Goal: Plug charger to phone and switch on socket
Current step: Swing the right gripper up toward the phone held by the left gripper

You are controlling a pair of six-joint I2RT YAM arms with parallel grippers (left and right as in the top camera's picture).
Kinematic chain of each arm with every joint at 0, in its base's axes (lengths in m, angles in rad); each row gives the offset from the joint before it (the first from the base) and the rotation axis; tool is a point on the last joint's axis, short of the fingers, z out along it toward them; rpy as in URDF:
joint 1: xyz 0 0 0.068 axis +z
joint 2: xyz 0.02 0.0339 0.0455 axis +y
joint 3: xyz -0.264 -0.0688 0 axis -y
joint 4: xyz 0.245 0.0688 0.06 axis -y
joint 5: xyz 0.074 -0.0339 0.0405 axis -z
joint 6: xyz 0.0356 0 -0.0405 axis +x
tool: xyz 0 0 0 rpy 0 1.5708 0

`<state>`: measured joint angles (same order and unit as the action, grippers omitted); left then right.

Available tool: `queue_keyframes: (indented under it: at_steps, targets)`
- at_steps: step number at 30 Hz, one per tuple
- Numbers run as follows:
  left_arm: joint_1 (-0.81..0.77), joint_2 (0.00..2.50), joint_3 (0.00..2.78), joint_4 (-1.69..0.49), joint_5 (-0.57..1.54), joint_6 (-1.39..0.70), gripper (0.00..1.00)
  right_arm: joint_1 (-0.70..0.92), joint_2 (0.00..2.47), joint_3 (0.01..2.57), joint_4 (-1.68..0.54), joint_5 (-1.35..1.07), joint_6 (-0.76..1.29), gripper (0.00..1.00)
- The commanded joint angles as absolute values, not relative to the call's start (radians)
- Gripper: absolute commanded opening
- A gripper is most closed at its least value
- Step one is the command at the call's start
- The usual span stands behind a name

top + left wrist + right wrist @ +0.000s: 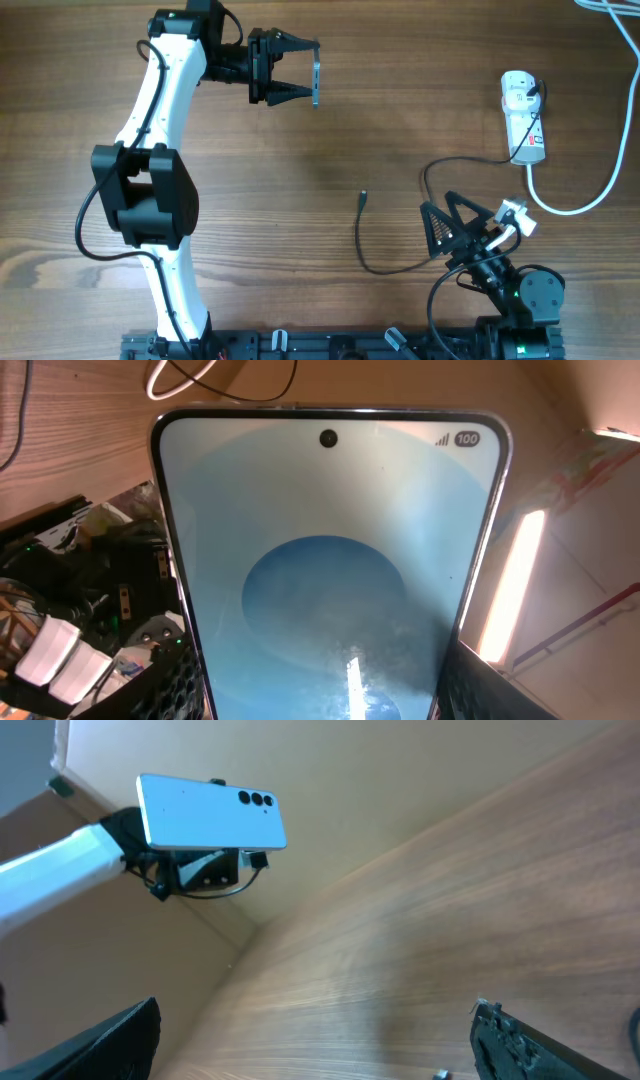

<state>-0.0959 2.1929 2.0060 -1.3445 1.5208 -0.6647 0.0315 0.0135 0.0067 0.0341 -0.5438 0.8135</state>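
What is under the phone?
Only bare table shows around the phone, which the left end effector holds on edge. The charger lies well apart. The table strip right below is covered by the phone itself.

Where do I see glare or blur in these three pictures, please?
Left wrist view: the phone fills the frame, with a white glare streak low on its screen. Right wrist view: the right claw looks dark and soft in the bottom corners. Overhead view: even light, sharp, faint shadows.
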Motion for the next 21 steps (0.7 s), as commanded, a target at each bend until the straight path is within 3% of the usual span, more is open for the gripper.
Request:
queue_keyframes:
  at_steps: [1,7,14,21]
  targets:
    - [-0.088,2.160,2.010,-1.353,1.578,-0.666,0.57,0.035,0.009,0.006,0.058,-0.577,0.916,1.00]
    - [-0.088,2.160,2.010,-1.356,1.577,-0.666,0.58,0.035,0.010,0.035,0.323,-0.572,0.831,1.00]
    - [-0.088,2.160,2.010,-1.356,1.577,-0.666,0.57,0.035,0.142,0.221,0.323,-0.517,0.650,0.99]
    - [-0.088,2.160,2.011,-1.356,1.577,-0.666,0.57,0.035,0.565,0.640,0.183,-0.685,0.412,1.00]
